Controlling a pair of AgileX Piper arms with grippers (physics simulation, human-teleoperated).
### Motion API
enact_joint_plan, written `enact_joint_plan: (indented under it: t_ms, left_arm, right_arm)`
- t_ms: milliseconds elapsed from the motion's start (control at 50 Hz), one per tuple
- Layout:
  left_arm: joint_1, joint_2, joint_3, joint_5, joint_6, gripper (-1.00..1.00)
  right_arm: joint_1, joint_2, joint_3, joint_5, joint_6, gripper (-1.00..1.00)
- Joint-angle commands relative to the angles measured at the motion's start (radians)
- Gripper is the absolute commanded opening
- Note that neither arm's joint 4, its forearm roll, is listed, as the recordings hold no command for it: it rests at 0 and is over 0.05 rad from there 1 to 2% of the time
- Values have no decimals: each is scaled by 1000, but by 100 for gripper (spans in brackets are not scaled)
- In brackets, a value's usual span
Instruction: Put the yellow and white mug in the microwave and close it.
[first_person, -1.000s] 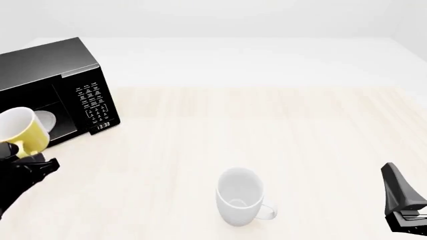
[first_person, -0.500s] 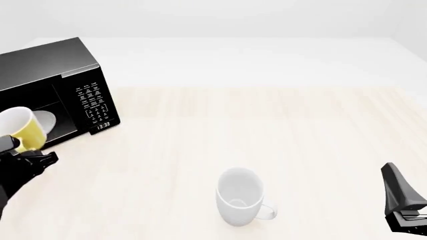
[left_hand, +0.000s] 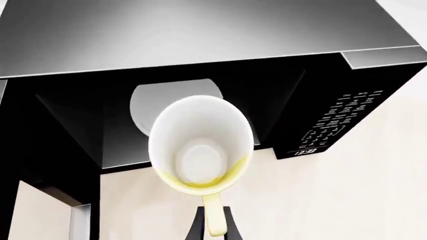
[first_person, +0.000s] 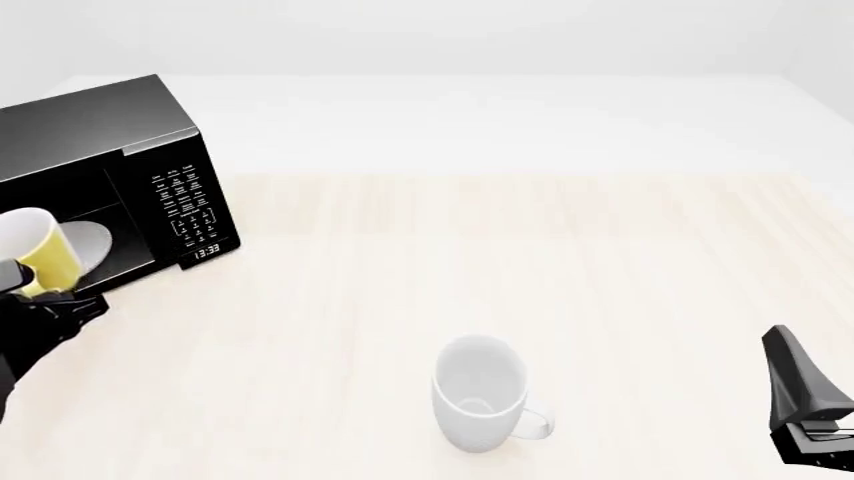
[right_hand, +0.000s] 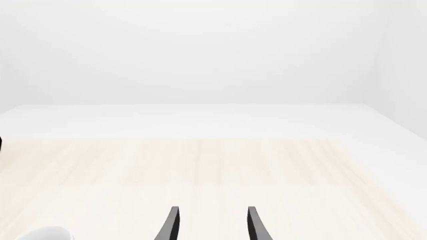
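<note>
Left gripper (first_person: 30, 300) carries the mug (first_person: 34, 253) at the microwave (first_person: 120, 160) mouth near the desk's (first_person: 534, 260) far left corner, and this is the loading step. Its fingers (left_hand: 213, 230) are clamped on the yellow handle, seen in the left wrist view poking up from below the cup. The mug hangs tipped on its side, white inside facing the camera, yellow skin showing along the lower rim, held in the air just in front of the cavity. Inside, the turntable (left_hand: 150, 107) peeks out behind the rim. Next move, I'd say: push forward into the opening, set the mug down on the plate, let go, back out, then swing the door shut. Right gripper (right_hand: 210, 225) sits idle at the near right edge, fingers apart, empty. The white mug (first_person: 481, 392) stays out of it, near the front edge
</note>
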Motion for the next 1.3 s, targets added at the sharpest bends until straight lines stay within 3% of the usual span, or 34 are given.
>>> enact_joint_plan:
  t_ms: [20,740,1300]
  left_arm:
    - [13,20,-29,-1,10,-100]
    - [15,136,-111,-30,12,-100]
    - [24,170,-201,13,-9,-100]
  right_arm:
    - [0,0,0,0,0,100]
    - [0,0,0,0,0,100]
    - [0,0,0,0,0,100]
